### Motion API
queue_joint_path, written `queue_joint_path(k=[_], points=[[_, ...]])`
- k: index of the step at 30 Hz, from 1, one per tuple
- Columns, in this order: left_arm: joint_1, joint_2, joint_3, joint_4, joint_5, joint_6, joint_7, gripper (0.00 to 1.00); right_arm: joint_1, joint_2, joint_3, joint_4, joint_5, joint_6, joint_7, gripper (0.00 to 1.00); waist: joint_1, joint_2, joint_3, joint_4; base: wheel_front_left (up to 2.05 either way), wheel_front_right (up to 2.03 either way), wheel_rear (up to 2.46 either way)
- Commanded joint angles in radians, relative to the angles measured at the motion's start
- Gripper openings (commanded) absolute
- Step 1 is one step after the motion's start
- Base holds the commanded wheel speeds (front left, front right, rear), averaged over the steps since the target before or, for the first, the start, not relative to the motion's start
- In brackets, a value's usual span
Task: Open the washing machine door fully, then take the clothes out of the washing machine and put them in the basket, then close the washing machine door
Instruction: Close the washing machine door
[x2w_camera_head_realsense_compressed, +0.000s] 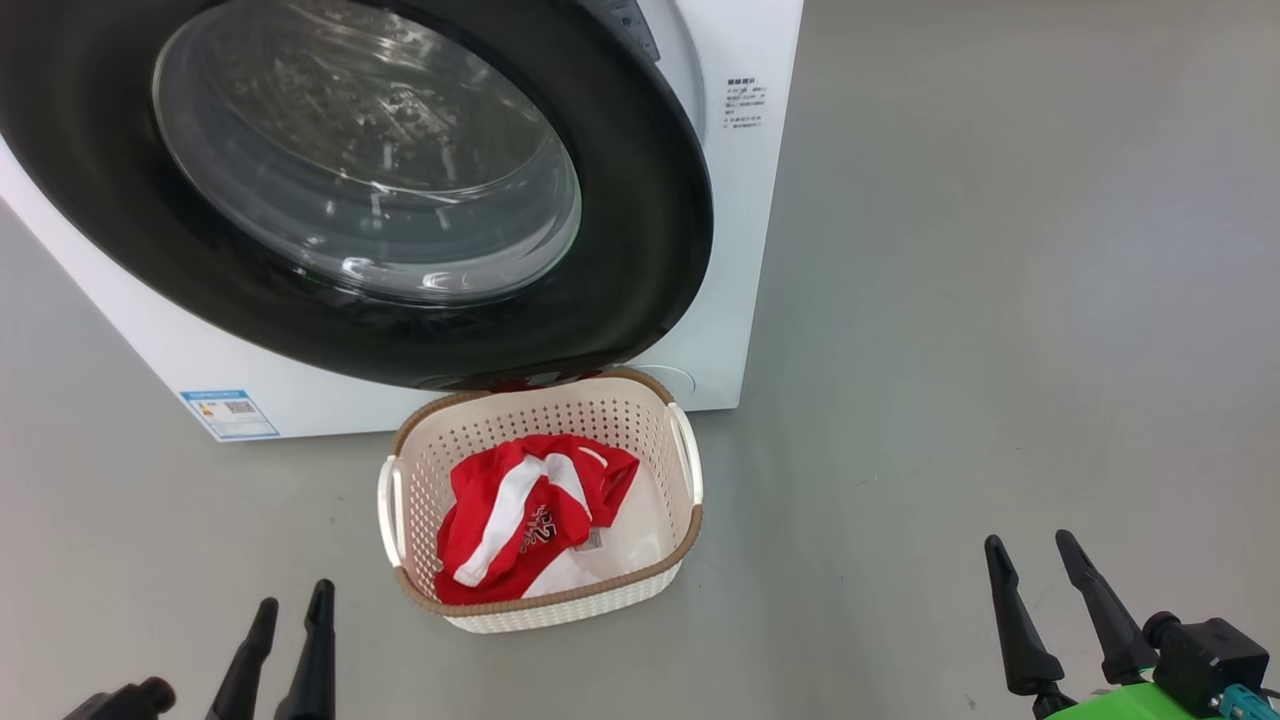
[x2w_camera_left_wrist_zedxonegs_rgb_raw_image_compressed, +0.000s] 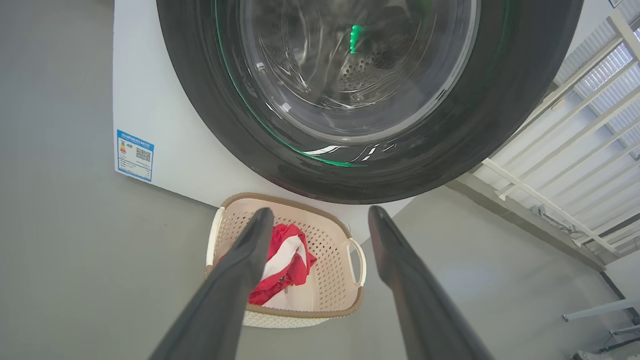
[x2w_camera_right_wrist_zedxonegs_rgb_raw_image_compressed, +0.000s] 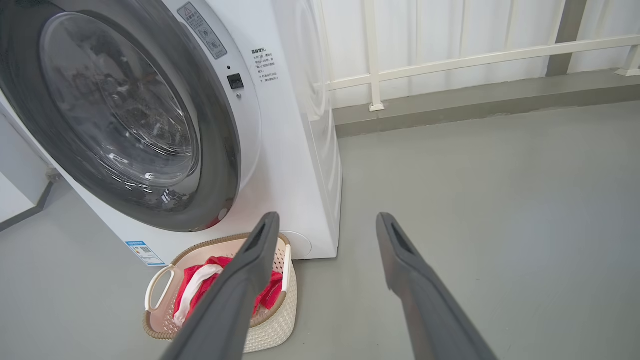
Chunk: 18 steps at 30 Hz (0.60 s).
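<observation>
The washing machine (x2w_camera_head_realsense_compressed: 745, 250) stands white and boxy, with the washing machine door (x2w_camera_head_realsense_compressed: 640, 250) standing partly open from its front, the black rim and glass bowl facing me. On the floor right in front sits the basket (x2w_camera_head_realsense_compressed: 560, 415), holding the red and white clothes (x2w_camera_head_realsense_compressed: 520, 510). My left gripper (x2w_camera_head_realsense_compressed: 295, 595) is open at the lower left, short of the basket, nothing between its fingers. Open and empty too, my right gripper (x2w_camera_head_realsense_compressed: 1028, 540) hovers over bare floor at the lower right. In the left wrist view the left gripper (x2w_camera_left_wrist_zedxonegs_rgb_raw_image_compressed: 321, 211) points over the basket (x2w_camera_left_wrist_zedxonegs_rgb_raw_image_compressed: 332, 240) at the door (x2w_camera_left_wrist_zedxonegs_rgb_raw_image_compressed: 500, 100). The right gripper (x2w_camera_right_wrist_zedxonegs_rgb_raw_image_compressed: 327, 217) faces the machine's right corner (x2w_camera_right_wrist_zedxonegs_rgb_raw_image_compressed: 290, 150).
A blue energy sticker (x2w_camera_head_realsense_compressed: 230, 413) marks the machine's lower left. A white railing (x2w_camera_right_wrist_zedxonegs_rgb_raw_image_compressed: 450, 55) on a low kerb runs behind and to the right of the machine. Grey floor (x2w_camera_head_realsense_compressed: 1000, 300) stretches wide to the right of the washer and the basket.
</observation>
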Motion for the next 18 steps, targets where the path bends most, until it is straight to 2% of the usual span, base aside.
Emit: queue_joint_path(k=[1, 10, 18], points=[[-0.004, 0.011, 0.049, -0.031, 0.06, -0.006, -0.012, 1.0, -0.009, -0.017, 0.017, -0.021, -0.005, 0.007, -0.006, 1.0, 0.0, 0.0, -0.002, 0.0, 0.0, 0.0, 0.0], [0.029, -0.065, 0.16, -0.128, 0.378, -0.006, -0.012, 1.0, -0.003, -0.018, 0.01, -0.024, -0.007, 0.007, -0.006, 1.0, 0.0, 0.0, -0.006, 0.003, 0.0, 0.0, 0.0], [0.053, -0.117, 0.217, -0.199, 0.546, -0.006, -0.012, 1.0, -0.004, -0.019, 0.009, -0.029, -0.007, 0.007, -0.006, 1.0, 0.0, 0.0, -0.009, 0.004, 0.0, 0.0, 0.0]])
